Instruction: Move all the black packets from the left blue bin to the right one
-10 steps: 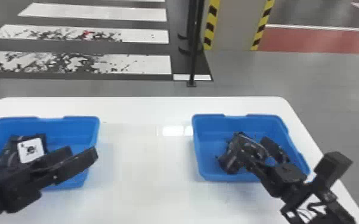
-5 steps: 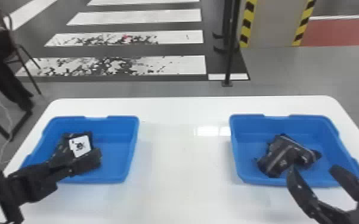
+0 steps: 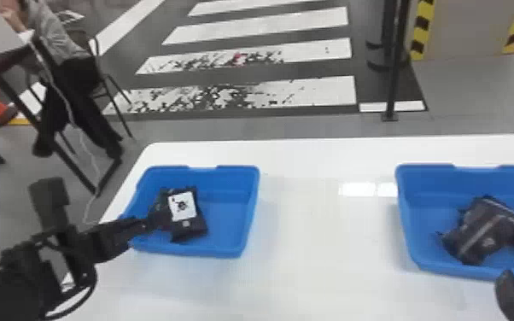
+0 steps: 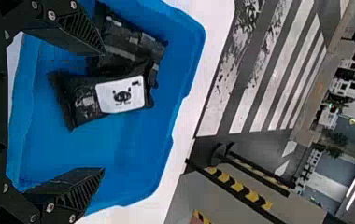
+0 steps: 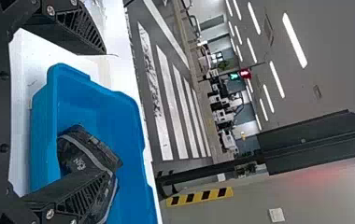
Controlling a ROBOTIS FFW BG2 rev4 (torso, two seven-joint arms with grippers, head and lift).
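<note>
Black packets (image 4: 83, 103) lie in the left blue bin (image 3: 249, 205), two visible and overlapping, presumably where loose placement left them. I position the left gripper (image 4: 103, 111) over that bin with its fingers apart, apparently to bracket a packet for pickup. Other packets (image 5: 87, 151) lie in the right blue bin (image 3: 435, 177), the destination; the right gripper (image 5: 109, 112) is spread and empty beside them, likely for clearance. One left-bin packet bears a white label (image 4: 136, 100) with a dark figure, facing up.
</note>
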